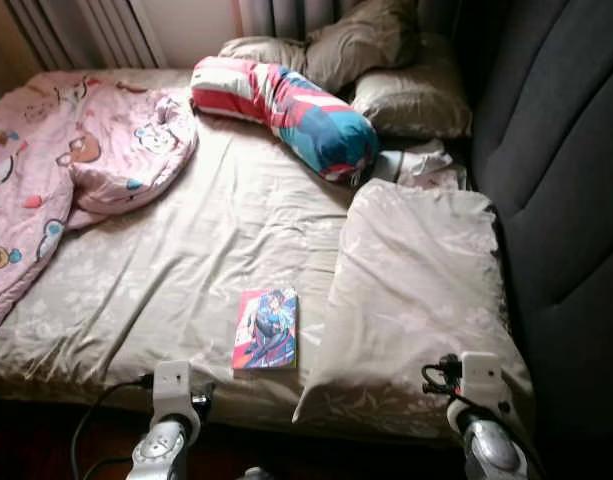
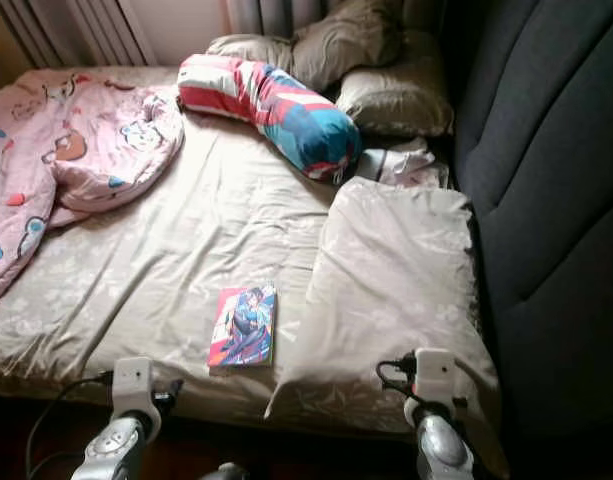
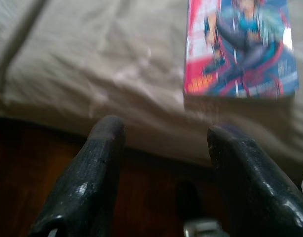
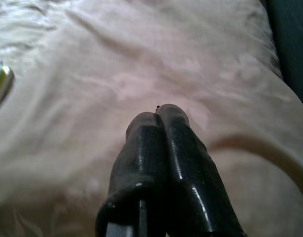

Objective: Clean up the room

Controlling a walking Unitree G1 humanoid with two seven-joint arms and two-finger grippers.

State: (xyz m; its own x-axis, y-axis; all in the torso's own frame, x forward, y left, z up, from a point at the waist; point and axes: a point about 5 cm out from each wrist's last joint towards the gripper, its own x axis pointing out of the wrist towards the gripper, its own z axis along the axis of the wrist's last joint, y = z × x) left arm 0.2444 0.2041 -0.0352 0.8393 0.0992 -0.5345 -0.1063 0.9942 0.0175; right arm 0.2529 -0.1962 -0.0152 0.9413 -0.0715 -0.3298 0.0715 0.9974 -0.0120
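Two grippers sit low at the near edge of the bed (image 1: 186, 260): the left gripper (image 3: 163, 133) has its fingers spread wide over the mattress edge, with the comic book (image 1: 266, 328) just ahead of it on open sheet. The right gripper (image 4: 158, 116), fingers pressed together, points onto the large beige pillow (image 1: 416, 280), the dark headboard (image 1: 566, 180) close on its outer side

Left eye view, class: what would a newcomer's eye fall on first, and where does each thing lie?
The brightest thing is the striped red, white and blue bolster pillow lying aslant near the head of the bed. Next comes the colourful book flat on the sheet near the bed's front edge, just beyond the open left gripper. A pink cartoon-print quilt is bunched on the bed's left side.
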